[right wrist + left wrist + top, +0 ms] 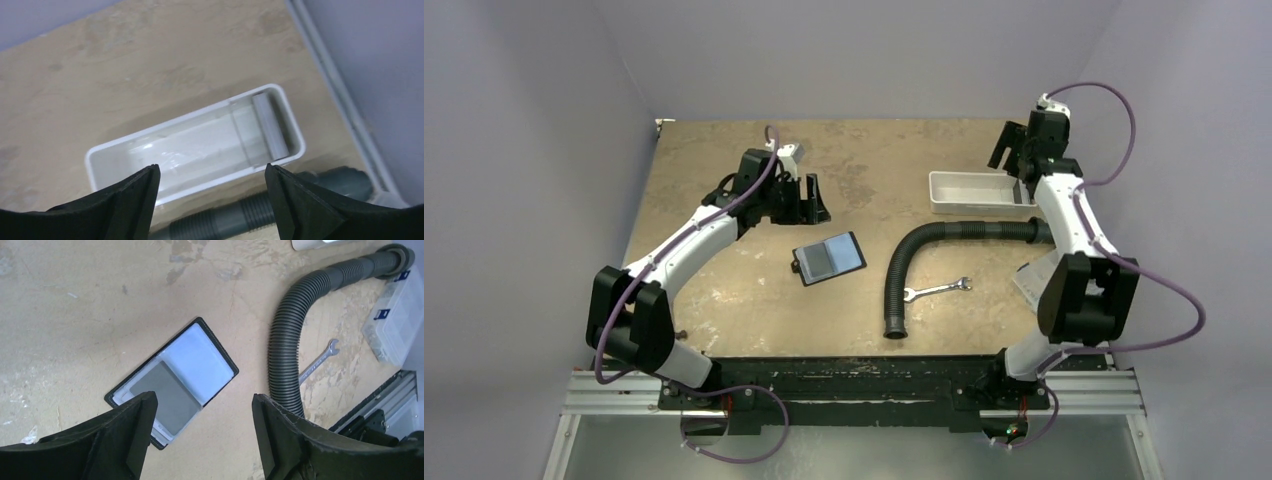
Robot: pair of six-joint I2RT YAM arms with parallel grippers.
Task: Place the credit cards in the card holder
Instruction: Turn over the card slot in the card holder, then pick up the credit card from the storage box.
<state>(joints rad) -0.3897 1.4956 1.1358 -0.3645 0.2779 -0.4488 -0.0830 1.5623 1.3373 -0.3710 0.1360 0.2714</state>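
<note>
- Nearest the bases, the wrench [936, 289] and the mouth of the hose [894, 290] lie on the table [724, 290]. Neither belongs to the task.
- A little farther, left of the hose, the holder [848, 250] lies open and flat, inner side up. Its long axis runs left to right, with the right end turned slightly away.
- One half of it carries a grey card [167, 397], matte and plain, a little crooked to the black rim. The other half is pale and glossy. Whether the card sits in a pocket or only lies on top, I cannot tell.
- The left claw [202, 397] hangs just beyond the holder, its fingers wide apart with nothing between them. From the claw, the holder lies toward the bases and slightly right. In the wrist view it crosses the gap on a diagonal, so I judge the claw must turn before it can pinch along an edge.
- The left arm is clearly the nearer one; the hose lies between the holder and the right arm.
- Farthest, the right claw [211, 167] hovers over the white tray [969, 206], also spread and empty.
- At the right end of the tray there is a thin grey strip [270, 125]. It may be another card, but this is not sure.
</note>
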